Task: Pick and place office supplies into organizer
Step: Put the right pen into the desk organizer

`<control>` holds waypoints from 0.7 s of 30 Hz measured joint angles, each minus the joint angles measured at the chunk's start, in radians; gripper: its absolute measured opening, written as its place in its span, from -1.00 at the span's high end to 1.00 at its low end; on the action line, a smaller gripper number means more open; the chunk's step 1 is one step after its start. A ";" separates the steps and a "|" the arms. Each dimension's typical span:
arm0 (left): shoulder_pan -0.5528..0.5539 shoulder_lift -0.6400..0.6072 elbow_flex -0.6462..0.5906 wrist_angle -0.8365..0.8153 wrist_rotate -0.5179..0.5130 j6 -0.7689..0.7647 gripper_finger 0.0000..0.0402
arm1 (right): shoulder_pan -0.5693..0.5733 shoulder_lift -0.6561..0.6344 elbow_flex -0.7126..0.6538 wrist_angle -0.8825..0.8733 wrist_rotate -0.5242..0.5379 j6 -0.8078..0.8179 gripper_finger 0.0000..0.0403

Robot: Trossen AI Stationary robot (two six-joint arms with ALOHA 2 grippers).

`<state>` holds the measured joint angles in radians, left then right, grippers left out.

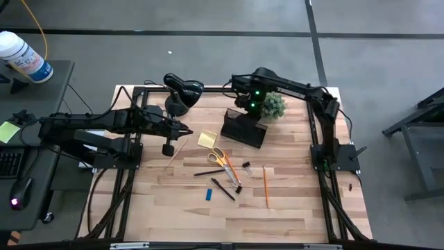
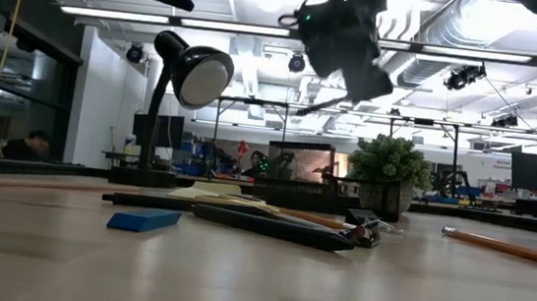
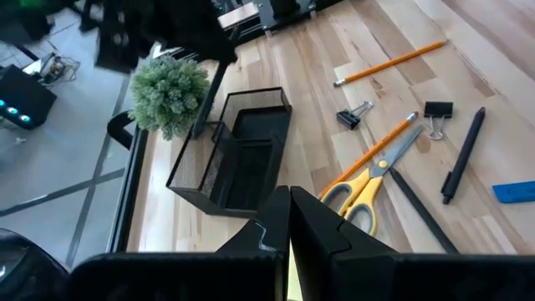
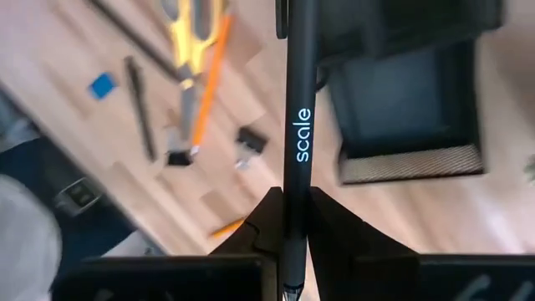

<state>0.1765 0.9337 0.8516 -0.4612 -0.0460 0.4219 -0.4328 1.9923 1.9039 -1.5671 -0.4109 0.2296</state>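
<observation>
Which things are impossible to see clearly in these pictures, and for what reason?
- Organizer interior: high view too small; in the right wrist view the held black pen crosses it.
- Right end effector: blurred in the low view; in the high view only its arm shows clearly.
- Yellow sticky-note pad: in the left wrist view the shut left end effector hides it.

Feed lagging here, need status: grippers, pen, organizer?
Right gripper shut on black pen, above organizer. Left gripper shut, empty, waiting table's left. Plant beside organizer.

wooden table, organizer, scissors, lamp
</observation>
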 joint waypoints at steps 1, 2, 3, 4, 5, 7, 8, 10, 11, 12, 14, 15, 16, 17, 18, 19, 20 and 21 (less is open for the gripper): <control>0.000 0.000 0.000 0.000 0.000 0.000 1.00 | -0.001 0.017 0.013 -0.001 0.017 -0.003 0.85; 0.000 0.000 0.000 0.000 0.000 0.000 1.00 | -0.001 0.034 0.030 -0.001 0.034 -0.009 0.85; 0.000 0.000 0.000 0.000 0.000 -0.003 1.00 | -0.001 0.049 0.049 -0.001 0.055 -0.016 0.86; 0.000 0.000 0.000 -0.001 0.000 -0.006 1.00 | 0.000 0.061 0.066 -0.002 0.087 -0.021 0.86; 0.000 0.000 0.000 0.000 0.000 -0.007 1.00 | 0.001 0.073 0.083 -0.002 0.118 -0.021 0.86; 0.000 0.000 0.000 -0.001 0.000 -0.007 1.00 | -0.001 0.093 0.114 -0.002 0.179 -0.027 0.86; 0.000 0.000 0.000 -0.001 0.000 -0.007 1.00 | -0.004 0.100 0.124 -0.002 0.196 -0.030 0.86; 0.000 0.000 0.000 -0.001 0.000 -0.007 1.00 | -0.015 0.105 0.131 -0.003 0.195 -0.029 0.86; 0.000 0.000 0.000 -0.001 0.000 -0.007 1.00 | -0.022 0.105 0.129 -0.003 0.187 -0.027 0.86; 0.000 0.000 0.000 -0.001 0.000 -0.007 1.00 | -0.029 0.105 0.123 -0.004 0.178 -0.024 0.86; 0.000 0.000 0.000 -0.001 0.000 -0.007 1.00 | -0.043 0.105 0.115 -0.004 0.162 -0.020 0.86; 0.000 0.000 0.000 -0.001 0.000 -0.007 1.00 | -0.048 0.106 0.111 -0.004 0.150 -0.020 0.86; 0.000 0.000 0.000 -0.001 0.000 -0.007 1.00 | -0.053 0.106 0.109 -0.004 0.135 -0.020 0.86; 0.000 0.000 0.000 -0.001 0.000 -0.007 1.00 | -0.056 0.106 0.109 -0.004 0.120 -0.020 0.86; 0.000 0.000 0.000 -0.002 0.000 -0.007 1.00 | -0.059 0.106 0.109 -0.004 0.106 -0.020 0.86; 0.000 0.000 0.000 -0.002 0.000 -0.007 1.00 | -0.060 0.106 0.109 -0.004 0.095 -0.021 0.86; 0.000 0.000 0.000 -0.002 0.000 -0.007 1.00 | -0.060 0.106 0.109 -0.004 0.084 -0.021 0.86; 0.000 0.000 0.000 -0.003 0.000 -0.007 1.00 | -0.060 0.106 0.109 -0.004 0.074 -0.021 0.86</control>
<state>0.1764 0.9337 0.8517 -0.4639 -0.0459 0.4145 -0.4927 2.0983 2.0132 -1.5715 -0.3373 0.2089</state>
